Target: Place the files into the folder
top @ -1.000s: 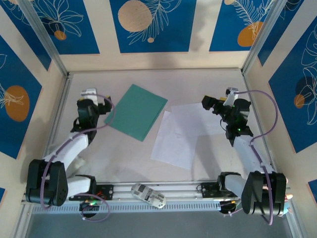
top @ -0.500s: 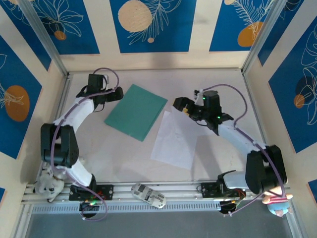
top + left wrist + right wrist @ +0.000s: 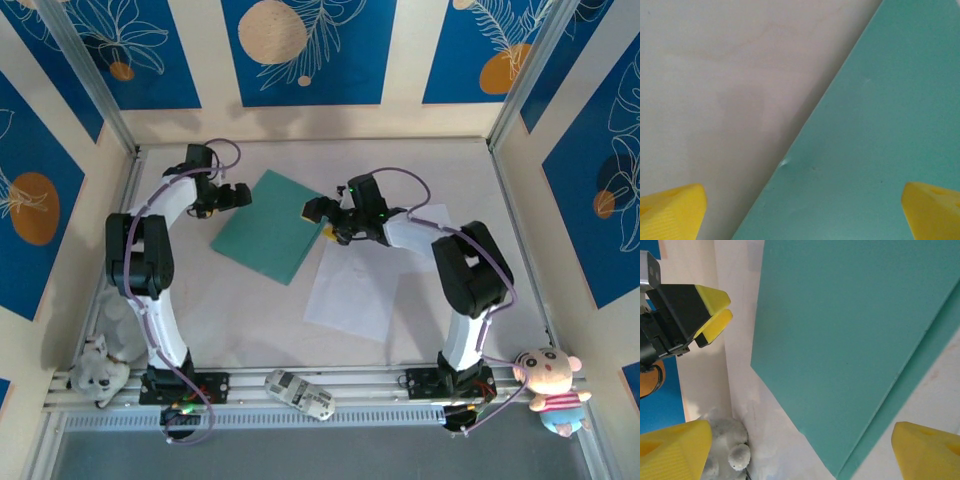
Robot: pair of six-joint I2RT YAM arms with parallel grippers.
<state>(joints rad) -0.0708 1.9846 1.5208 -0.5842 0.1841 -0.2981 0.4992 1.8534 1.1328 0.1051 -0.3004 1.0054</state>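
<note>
Straddling folder (image 3: 275, 225) edges | left jaws spread, upper-left side | right jaws spread, right corner

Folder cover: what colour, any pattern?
The folder is plain teal-green with no print. It shows best in the right wrist view.

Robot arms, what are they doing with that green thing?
They are lined up on the closed green folder. The left gripper hovers open at its left edge, the right gripper open at its right edge. Neither holds anything. The white files lie on the table beside it, not yet inside.
</note>
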